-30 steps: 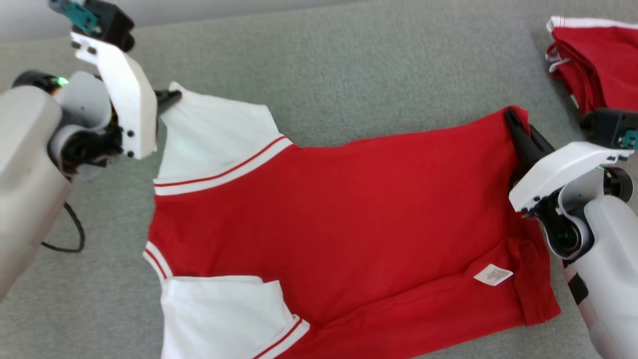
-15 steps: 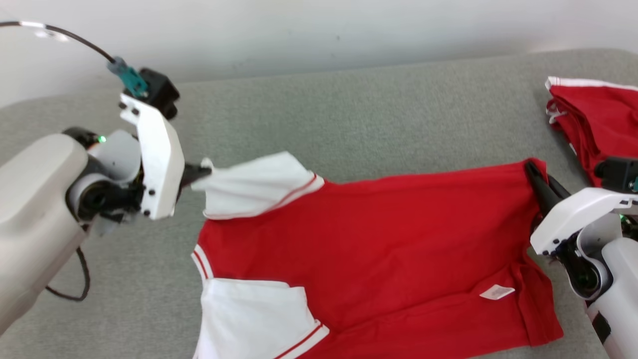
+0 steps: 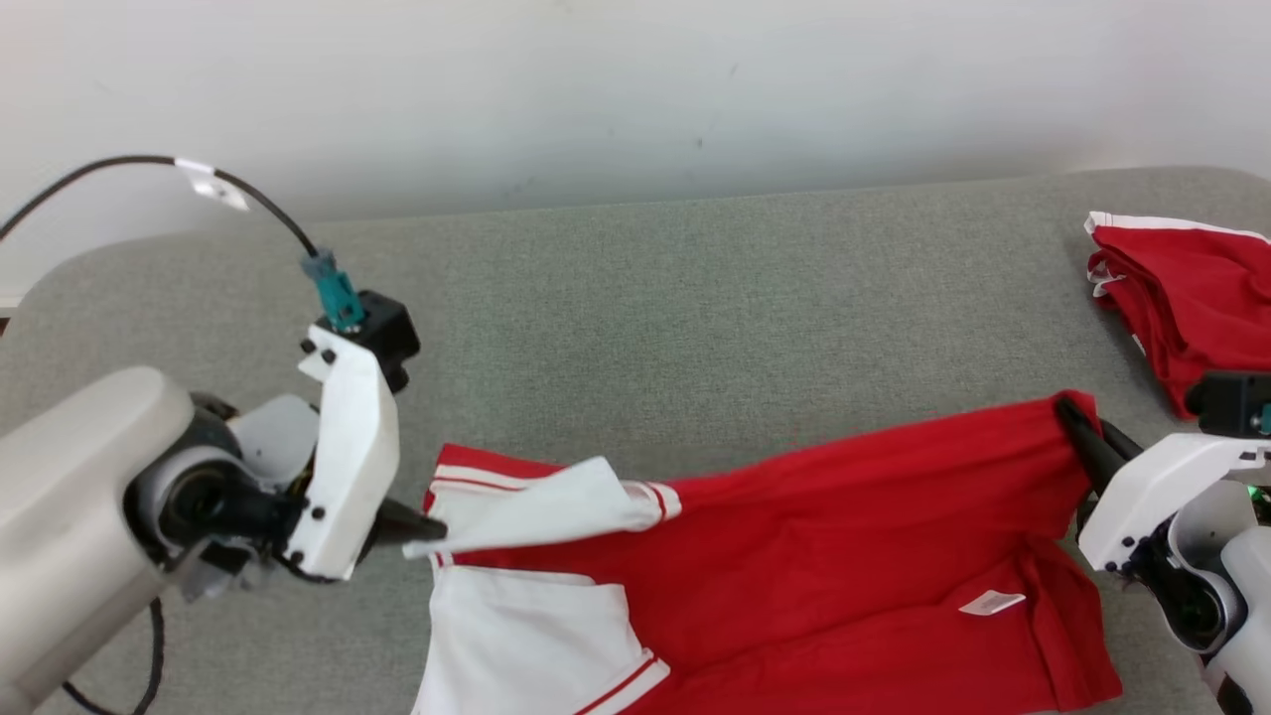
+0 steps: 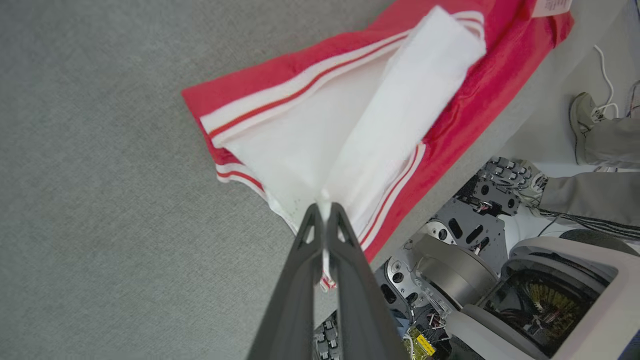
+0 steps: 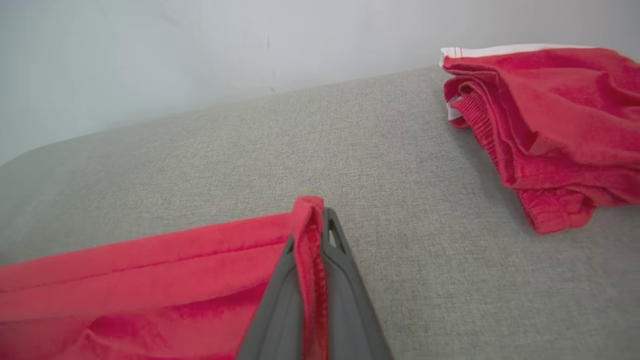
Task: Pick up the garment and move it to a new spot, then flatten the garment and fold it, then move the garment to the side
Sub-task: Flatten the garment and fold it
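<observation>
The garment (image 3: 794, 566) lies across the lower centre of my head view on the counter (image 3: 645, 328). My left tool (image 3: 425, 524), lower left, is closed tight on its white sleeve (image 3: 541, 506); my right tool (image 3: 1072, 412), at right, is closed on the red hem (image 5: 306, 220). Folded red clothing (image 3: 1192, 288) lies upper right.

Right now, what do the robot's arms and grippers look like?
Each arm has a rounded pale grey forearm and a flat white wrist plate. The left gripper and right gripper have long, dark, pointed fingers. A teal plug with a black cable and small white tag sits on the left wrist.
</observation>
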Motion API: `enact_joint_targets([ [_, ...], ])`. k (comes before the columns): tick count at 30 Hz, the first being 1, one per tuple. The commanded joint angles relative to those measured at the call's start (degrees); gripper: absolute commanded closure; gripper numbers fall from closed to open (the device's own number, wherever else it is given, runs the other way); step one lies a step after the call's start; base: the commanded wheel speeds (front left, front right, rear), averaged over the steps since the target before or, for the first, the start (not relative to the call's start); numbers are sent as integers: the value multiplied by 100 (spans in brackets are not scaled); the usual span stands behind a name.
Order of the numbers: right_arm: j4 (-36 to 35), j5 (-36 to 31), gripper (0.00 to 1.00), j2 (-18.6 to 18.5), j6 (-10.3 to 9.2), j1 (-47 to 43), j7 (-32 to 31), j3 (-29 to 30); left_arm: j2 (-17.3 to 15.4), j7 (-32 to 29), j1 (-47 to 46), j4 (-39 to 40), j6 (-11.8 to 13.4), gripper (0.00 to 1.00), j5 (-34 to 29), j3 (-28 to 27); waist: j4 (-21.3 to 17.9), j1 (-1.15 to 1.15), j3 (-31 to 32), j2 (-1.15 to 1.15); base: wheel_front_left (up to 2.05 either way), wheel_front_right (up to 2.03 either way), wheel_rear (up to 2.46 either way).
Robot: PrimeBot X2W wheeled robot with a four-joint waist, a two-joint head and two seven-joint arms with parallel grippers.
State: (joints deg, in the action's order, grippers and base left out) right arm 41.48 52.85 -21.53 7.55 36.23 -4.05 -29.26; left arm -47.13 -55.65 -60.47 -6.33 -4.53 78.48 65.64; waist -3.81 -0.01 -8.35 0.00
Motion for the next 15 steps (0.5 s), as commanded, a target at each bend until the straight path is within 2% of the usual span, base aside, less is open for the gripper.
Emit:
enact_joint_targets([
  [1, -21, 58, 100, -85, -15, -67, -13, -48, -74, -76, 110, 105, 50, 100, 74, 30, -1, 1, 15, 0, 0, 0, 0],
  [5, -113, 221, 100, -277, -15, -121, -197, -375, -222, -295, 251, 471, 202, 100, 215, 120, -3, 1, 32, 0, 0, 0, 0],
  [13, -425, 512, 100, -720, -15, -157, -489, -1021, -265, -447, 631, 785, 337, 100, 463, 294, -18, 1, 29, 0, 0, 0, 0],
  [15, -514, 590, 95, -821, -15, -173, -537, -1186, -266, -410, 716, 776, 325, 100, 459, 327, -26, 1, 31, 0, 0, 0, 0],
])
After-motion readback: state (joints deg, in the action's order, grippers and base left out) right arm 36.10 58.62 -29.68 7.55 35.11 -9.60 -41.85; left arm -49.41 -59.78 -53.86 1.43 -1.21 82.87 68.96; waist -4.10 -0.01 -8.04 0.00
